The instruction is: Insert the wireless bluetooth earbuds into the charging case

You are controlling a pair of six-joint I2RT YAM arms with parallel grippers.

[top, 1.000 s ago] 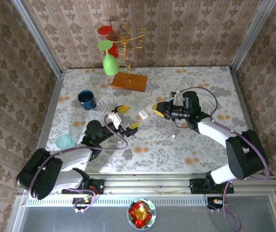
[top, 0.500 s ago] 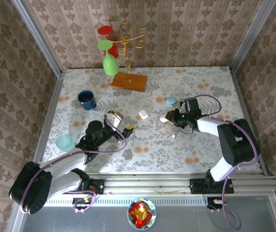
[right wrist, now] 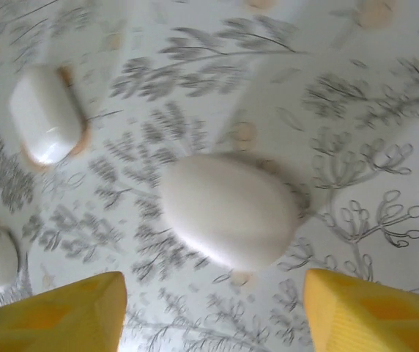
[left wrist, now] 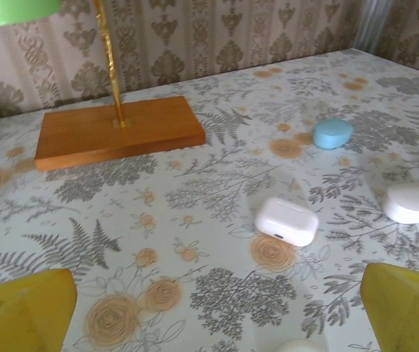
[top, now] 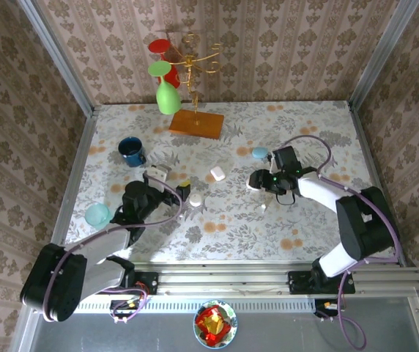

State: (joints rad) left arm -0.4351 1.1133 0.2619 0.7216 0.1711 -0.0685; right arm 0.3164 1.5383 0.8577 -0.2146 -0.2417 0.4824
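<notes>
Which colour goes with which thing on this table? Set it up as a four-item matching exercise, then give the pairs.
Things:
1. mug
2. stand base
3. rectangular case
4. cup at the table's left edge

Colours:
A. white
B. pale teal
C. dark blue
D. orange-brown

Pairs: 1-C, 2-D, 3-A, 4-B

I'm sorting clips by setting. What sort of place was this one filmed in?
Probably a staged robot test booth, not a real room: wallpaper panels box in a small floral-clothed table, and the left arm and right arm are bolted to a metal rail at its near edge.
</notes>
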